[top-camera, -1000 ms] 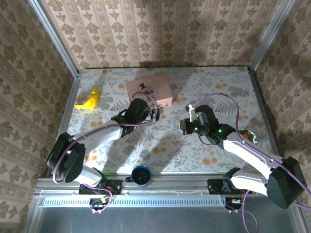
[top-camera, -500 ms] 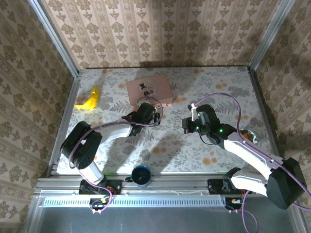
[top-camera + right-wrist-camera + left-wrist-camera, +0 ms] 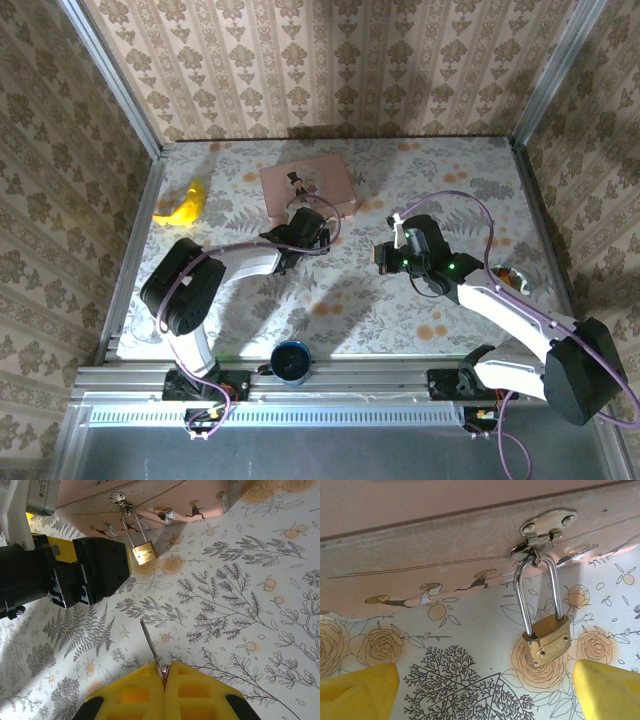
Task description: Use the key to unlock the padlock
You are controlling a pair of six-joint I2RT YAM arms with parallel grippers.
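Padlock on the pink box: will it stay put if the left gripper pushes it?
Probably pivots: the padlock hangs by its thin shackle from the hasp, body lying on the tablecloth. Polished metal, likely slippery to grip. Rigid, shouldn't flex.

We lose the bow of the key (image 3: 149, 644) between the pads (image 3: 192, 685) of the right gripper (image 3: 164, 676); the left gripper's (image 3: 485, 692) fingertips (image 3: 357, 690) and the pink box (image 3: 420, 510) are cut off at the edges.

The top view looks steeply down from above and behind the arm bases at the near edge, covering the whole counter (image 3: 450, 180). The left wrist view sits low and very close, facing the pink box (image 3: 420, 525) and padlock (image 3: 547, 641). The right wrist view, farther back, looks over the key (image 3: 150, 647) at both.
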